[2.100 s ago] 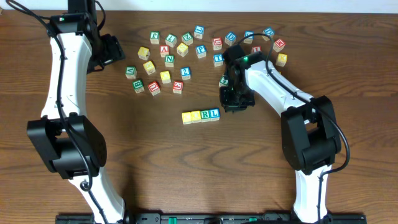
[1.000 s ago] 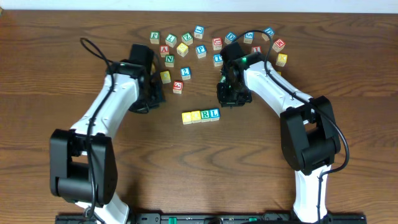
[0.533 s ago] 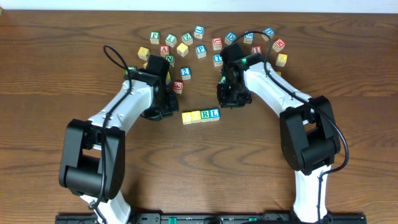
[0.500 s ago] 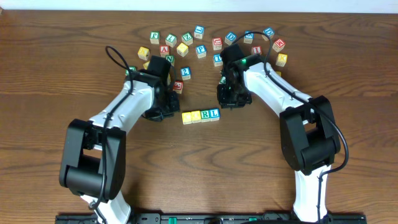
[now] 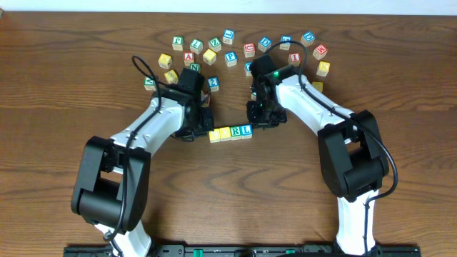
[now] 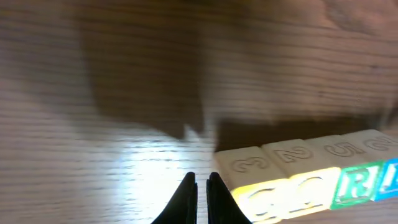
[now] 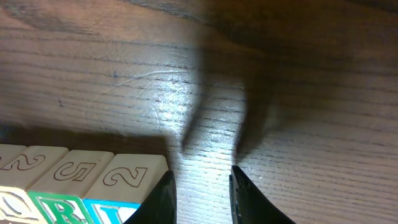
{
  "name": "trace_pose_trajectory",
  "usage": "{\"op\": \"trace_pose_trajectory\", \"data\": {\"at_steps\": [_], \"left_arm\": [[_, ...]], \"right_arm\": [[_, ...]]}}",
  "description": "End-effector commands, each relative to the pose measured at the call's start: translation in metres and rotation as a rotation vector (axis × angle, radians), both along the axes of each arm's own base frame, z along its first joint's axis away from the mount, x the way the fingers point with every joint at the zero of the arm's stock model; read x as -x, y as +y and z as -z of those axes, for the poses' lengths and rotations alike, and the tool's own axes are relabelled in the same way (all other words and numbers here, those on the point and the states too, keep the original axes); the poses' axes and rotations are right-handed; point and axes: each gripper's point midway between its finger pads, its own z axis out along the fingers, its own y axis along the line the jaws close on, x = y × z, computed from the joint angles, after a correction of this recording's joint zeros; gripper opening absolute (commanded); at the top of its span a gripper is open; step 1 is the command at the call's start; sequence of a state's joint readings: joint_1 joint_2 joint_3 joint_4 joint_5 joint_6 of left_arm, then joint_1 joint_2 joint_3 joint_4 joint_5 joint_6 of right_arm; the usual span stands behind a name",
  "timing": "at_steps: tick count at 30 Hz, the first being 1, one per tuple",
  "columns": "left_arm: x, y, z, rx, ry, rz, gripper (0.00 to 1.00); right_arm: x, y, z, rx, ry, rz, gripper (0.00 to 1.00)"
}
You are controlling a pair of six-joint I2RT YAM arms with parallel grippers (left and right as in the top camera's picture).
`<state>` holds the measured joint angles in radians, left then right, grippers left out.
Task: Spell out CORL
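Loose blocks (image 5: 230,57) crowd the upper centre. The left arm (image 5: 153,125) and right arm (image 5: 307,100) flank the CORL row (image 5: 230,133). The table (image 5: 228,193) below it lies open.

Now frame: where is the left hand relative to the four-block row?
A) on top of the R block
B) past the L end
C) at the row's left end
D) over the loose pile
C. The left hand, fingers shut, sits just off the leftmost yellow block of the CORL row. Whether it touches the block can't be told.
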<state>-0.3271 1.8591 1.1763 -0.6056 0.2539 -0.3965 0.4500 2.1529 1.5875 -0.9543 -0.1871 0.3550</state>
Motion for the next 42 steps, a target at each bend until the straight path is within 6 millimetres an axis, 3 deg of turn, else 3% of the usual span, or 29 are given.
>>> {"op": "trace_pose_trajectory", "data": {"at_steps": [1, 23, 29, 36, 40, 42], "left_arm": [[0.007, -0.008, 0.006, 0.003, 0.018, 0.021, 0.08], [0.003, -0.012, 0.005, 0.01, -0.005, 0.034, 0.08], [-0.003, -0.008, -0.002, 0.013, -0.03, 0.036, 0.08], [-0.021, 0.029, -0.027, 0.002, -0.087, 0.0, 0.08], [-0.035, 0.072, -0.059, -0.051, -0.142, -0.087, 0.08], [-0.042, 0.096, -0.089, -0.068, -0.202, -0.12, 0.08]], "right_arm": [[0.004, 0.002, 0.0, 0.003, 0.006, -0.002, 0.23], [0.015, -0.001, 0.005, 0.017, 0.056, 0.053, 0.2], [0.005, -0.006, -0.001, 0.007, 0.036, 0.076, 0.11], [-0.014, -0.03, -0.023, -0.015, -0.012, 0.128, 0.16], [-0.026, -0.05, -0.055, -0.038, -0.092, 0.117, 0.27], [-0.032, -0.061, -0.076, -0.053, -0.147, 0.117, 0.31]]}}
